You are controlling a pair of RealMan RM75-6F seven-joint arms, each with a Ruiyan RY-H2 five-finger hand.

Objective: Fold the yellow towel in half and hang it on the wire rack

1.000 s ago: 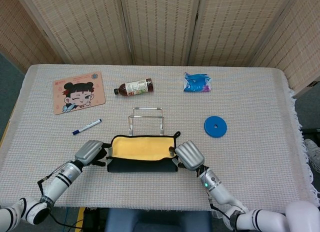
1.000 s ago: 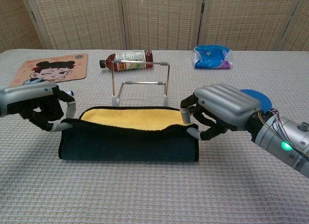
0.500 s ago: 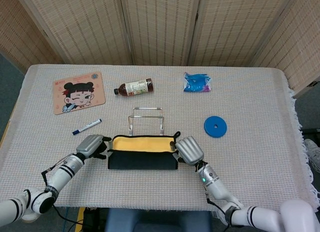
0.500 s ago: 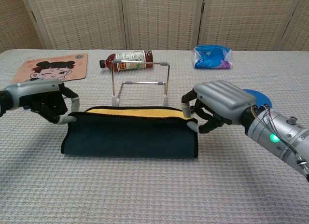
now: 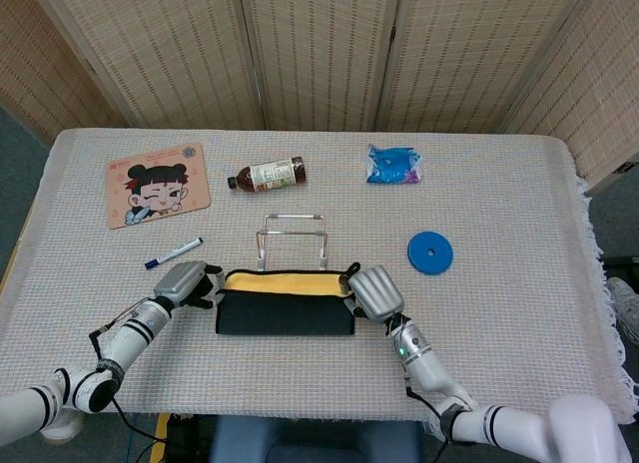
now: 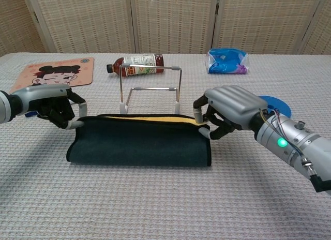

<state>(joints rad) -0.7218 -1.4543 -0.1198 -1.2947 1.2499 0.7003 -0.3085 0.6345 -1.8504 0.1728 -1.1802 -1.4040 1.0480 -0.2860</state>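
Observation:
The towel (image 5: 286, 309) (image 6: 139, 145) lies in front of the wire rack (image 5: 292, 238) (image 6: 151, 90), its dark side folded up over the yellow side, of which only a narrow strip shows along the far edge. My left hand (image 5: 186, 283) (image 6: 54, 106) pinches the folded edge at the towel's left end. My right hand (image 5: 374, 292) (image 6: 228, 110) pinches the same edge at the right end. The rack stands bare just behind the towel.
A bottle (image 5: 267, 175) lies behind the rack. A blue bag (image 5: 393, 166) sits at the back right and a blue disc (image 5: 429, 252) right of the rack. A cartoon mat (image 5: 157, 184) and a marker pen (image 5: 173, 253) lie on the left.
Both hands have carried the towel's near edge away from me toward the rack, so the dark side now covers most of the yellow.

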